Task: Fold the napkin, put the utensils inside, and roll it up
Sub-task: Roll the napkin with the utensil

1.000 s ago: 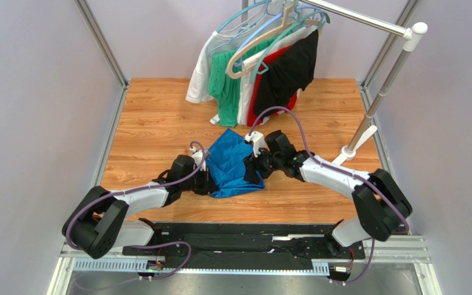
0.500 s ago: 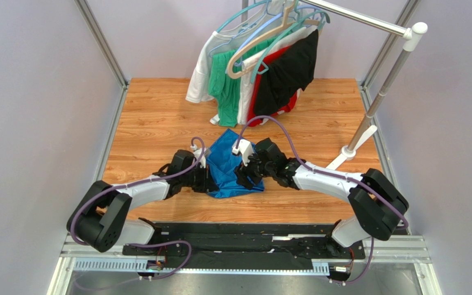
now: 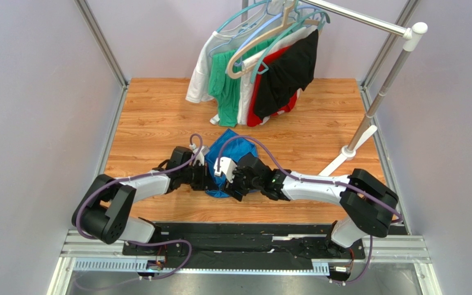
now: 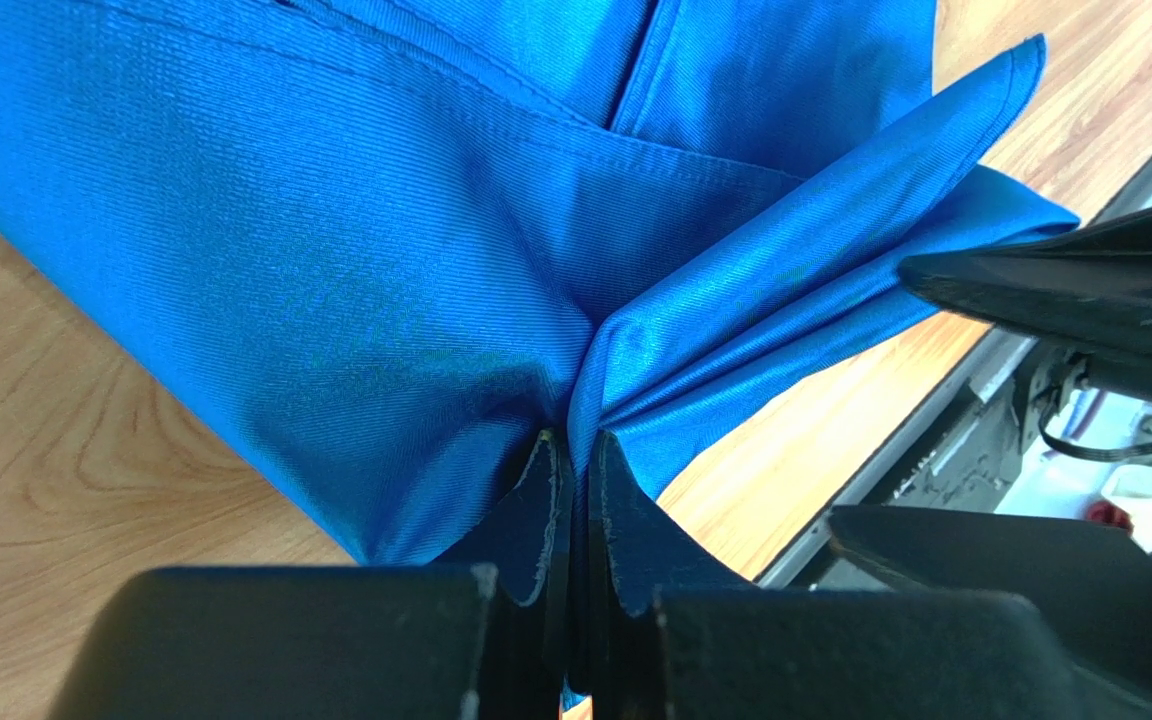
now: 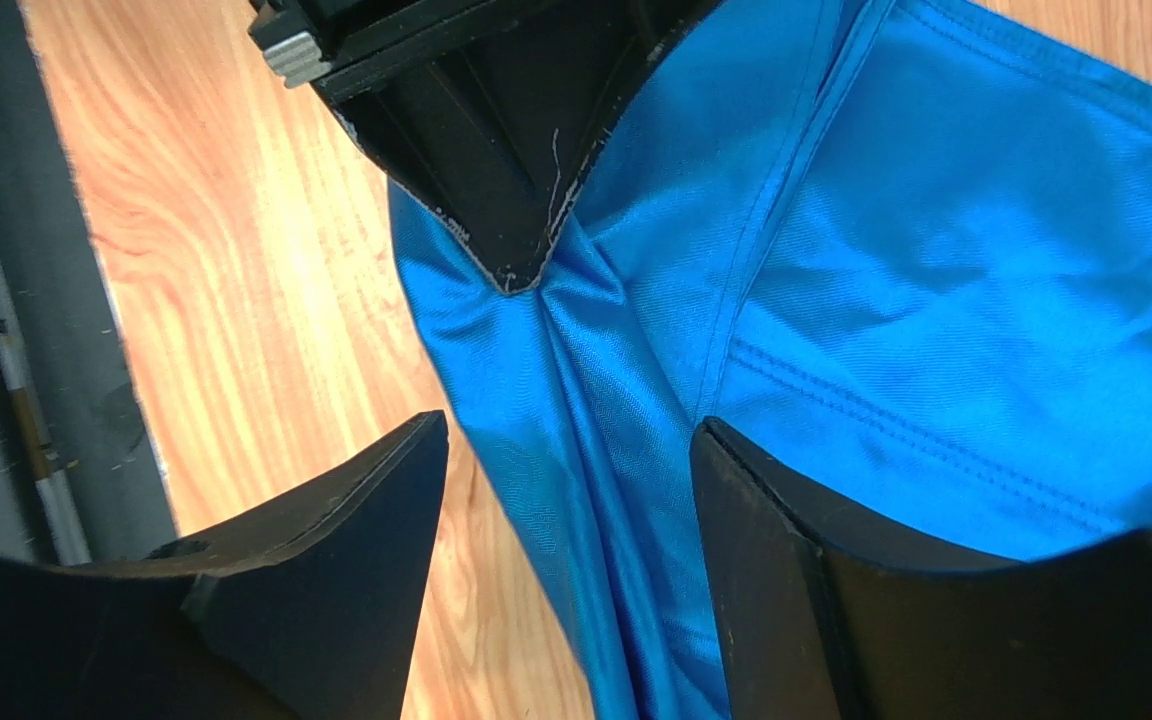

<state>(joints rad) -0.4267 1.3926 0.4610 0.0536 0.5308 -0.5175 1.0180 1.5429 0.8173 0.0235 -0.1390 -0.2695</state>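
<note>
Two claws at royal-blue napkin, bunched on wooden bench, front centre. Left claw: clamped on gathered napkin fold. Right claw: spread wide astride draped cloth just beside, gripping nothing.

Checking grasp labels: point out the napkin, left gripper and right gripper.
napkin [image 4: 312, 255], left wrist view, broad blue panel above the pinch.
left gripper [image 4: 575, 458], left wrist view, between fingertips shut on napkin.
right gripper [image 5: 567, 435], right wrist view, gap between open fingertips.

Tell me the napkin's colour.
The napkin is plain royal blue; left wrist view shows it best.
</note>
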